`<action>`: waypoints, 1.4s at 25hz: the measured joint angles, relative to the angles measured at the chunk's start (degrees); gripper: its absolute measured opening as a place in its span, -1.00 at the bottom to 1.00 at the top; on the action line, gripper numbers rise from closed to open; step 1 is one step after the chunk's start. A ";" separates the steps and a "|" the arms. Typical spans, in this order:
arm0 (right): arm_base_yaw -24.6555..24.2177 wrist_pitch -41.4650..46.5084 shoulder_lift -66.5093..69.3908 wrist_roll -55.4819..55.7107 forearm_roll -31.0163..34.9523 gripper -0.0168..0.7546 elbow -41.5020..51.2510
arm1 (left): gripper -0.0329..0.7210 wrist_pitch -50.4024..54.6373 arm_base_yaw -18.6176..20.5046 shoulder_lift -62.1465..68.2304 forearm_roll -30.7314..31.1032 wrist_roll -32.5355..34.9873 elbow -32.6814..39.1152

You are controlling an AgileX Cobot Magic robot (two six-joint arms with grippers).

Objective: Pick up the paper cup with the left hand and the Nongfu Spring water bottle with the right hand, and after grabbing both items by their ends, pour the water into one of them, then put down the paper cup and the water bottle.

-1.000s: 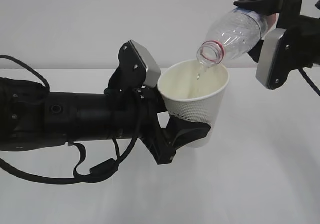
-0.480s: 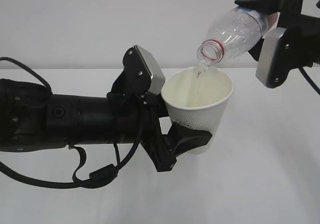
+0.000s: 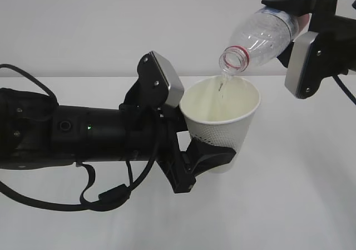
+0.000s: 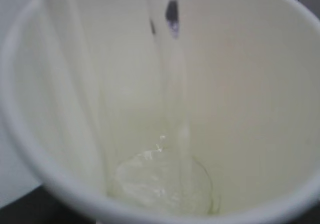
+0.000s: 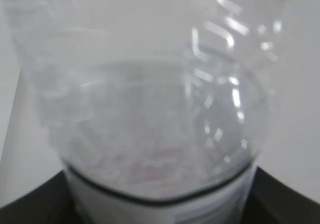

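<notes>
left hand: my bulky black left gripper pinching white dimpled paper cup, frame centre
right hand: my black grey-panelled right gripper clamping clear plastic water bottle, upper right, tilted
step: thin clear water stream pouring into cup
next: level bottle, set both down

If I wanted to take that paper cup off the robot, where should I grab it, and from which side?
Probably the paper cup is best held by its upper wall just under the rim, coming from the right in the exterior view. The left hand's fingers already wrap the lower part from the left, so that band is taken. It stands upright with water pooling inside, so a gentle level hold seems wise; thin paper may crumple.
</notes>
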 joint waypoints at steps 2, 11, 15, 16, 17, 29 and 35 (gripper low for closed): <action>0.00 0.00 0.00 -0.08 0.00 0.25 0.00 | 0.45 0.00 0.00 0.00 0.00 0.00 0.00; 0.00 -0.11 0.00 -0.08 0.10 0.25 0.00 | 0.45 0.09 0.00 0.00 0.13 0.00 0.00; 0.00 -0.11 0.00 -0.08 0.22 0.25 0.00 | 0.45 0.09 0.00 0.00 0.17 0.00 0.00; 0.00 -0.11 0.00 -0.12 0.22 0.25 0.00 | 0.45 0.09 0.00 0.00 0.17 0.00 0.00; 0.00 -0.11 0.00 -0.12 0.33 0.25 0.00 | 0.45 0.09 0.00 0.00 0.26 0.00 0.00; 0.00 -0.11 0.00 -0.33 0.34 0.25 0.00 | 0.45 0.09 0.00 0.00 0.39 0.00 0.00; 0.00 -0.22 0.00 -0.33 0.34 0.25 0.00 | 0.45 0.12 0.00 0.00 0.44 0.00 0.00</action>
